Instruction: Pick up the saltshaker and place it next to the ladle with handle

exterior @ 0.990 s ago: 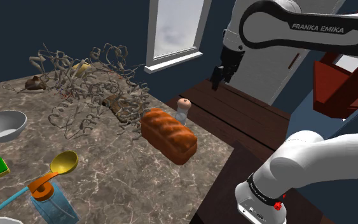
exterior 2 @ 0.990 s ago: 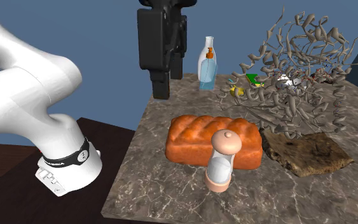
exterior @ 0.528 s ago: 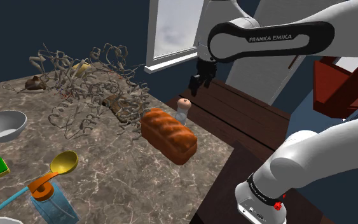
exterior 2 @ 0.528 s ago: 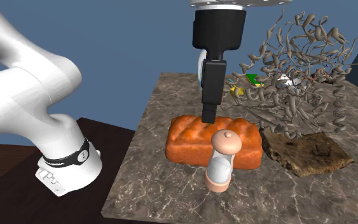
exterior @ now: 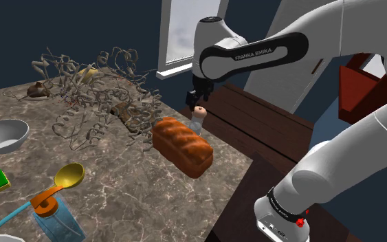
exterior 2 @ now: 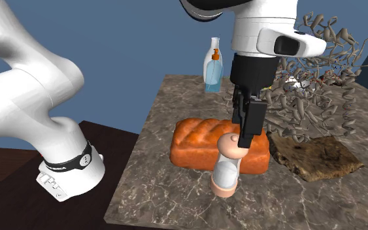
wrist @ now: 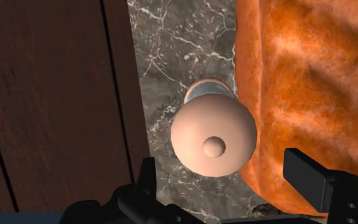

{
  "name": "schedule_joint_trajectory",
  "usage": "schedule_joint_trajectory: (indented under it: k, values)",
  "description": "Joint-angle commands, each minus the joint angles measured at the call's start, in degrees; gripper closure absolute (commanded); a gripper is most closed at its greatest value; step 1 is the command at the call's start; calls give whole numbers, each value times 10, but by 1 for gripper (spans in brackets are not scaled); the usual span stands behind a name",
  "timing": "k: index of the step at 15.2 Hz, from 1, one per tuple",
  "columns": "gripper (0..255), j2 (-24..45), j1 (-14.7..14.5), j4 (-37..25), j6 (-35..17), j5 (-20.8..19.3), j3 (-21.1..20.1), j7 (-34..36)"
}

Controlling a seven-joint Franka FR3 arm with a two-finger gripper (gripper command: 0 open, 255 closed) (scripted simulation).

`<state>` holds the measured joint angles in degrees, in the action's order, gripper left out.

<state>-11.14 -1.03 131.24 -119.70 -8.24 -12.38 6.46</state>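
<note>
All-black two-finger gripper, fingers apart, poised above the peach-capped, round-knobbed saltshaker. The shaker stands upright at the edge of the veined grey marble countertop, just beside a crusty orange-brown bread loaf. Likely hazards: a descending finger may catch the loaf, or nudge the narrow, smooth shaker over the edge.

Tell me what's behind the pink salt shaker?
In the second exterior view, an orange-brown bread loaf lies behind the peach round-topped saltshaker. Shaker and black claw hide part of it.
</note>
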Motion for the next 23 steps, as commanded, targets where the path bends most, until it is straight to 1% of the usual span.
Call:
schedule_joint_trajectory:
  k: [1,6,13,14,23]
  values:
    - [0,10,0,6,-16,-4,-1,5]
    - [0,26,4,26,-51,-12,0,10]
    - [0,26,4,26,-51,-12,0,10]
    - [255,26,4,26,-51,-12,0,10]
    - [255,26,4,26,-51,-12,0,10]
